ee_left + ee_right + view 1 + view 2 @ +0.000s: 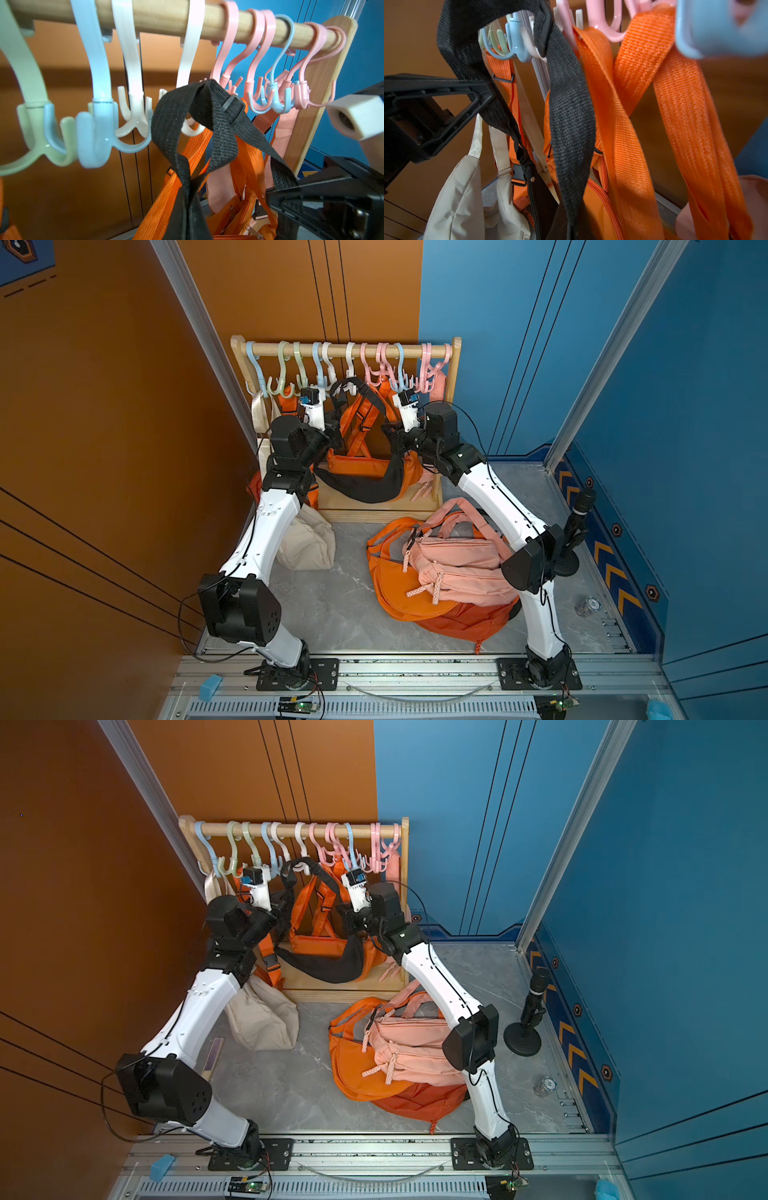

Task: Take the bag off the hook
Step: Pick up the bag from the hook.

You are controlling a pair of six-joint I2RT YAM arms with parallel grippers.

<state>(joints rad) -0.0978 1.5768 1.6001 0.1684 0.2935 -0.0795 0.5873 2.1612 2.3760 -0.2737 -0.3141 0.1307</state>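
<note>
The left tool (485, 89) was clamped shut on 1 leg of the strap (176, 116) of the black bag (365, 485), and the right tool (276, 190) was clamped shut on the other leg, each seen from the opposite wrist view. Between the 2 tools the strap rose to a folded peak draped over a prong of the white hook (188, 62), which hung from the wooden rail (166, 18). So the hook lay above both tools and nearer the left one, with the right tool farther off to the right. The strap's length ran down and outward from that peak to each grip, while the pouch sagged below, in front of the orange straps (623, 104), low near the rack's base. Judging from this, the coming move needed both tools to raise the peak clear of the upturned prong, then draw it away from the rail.
</note>
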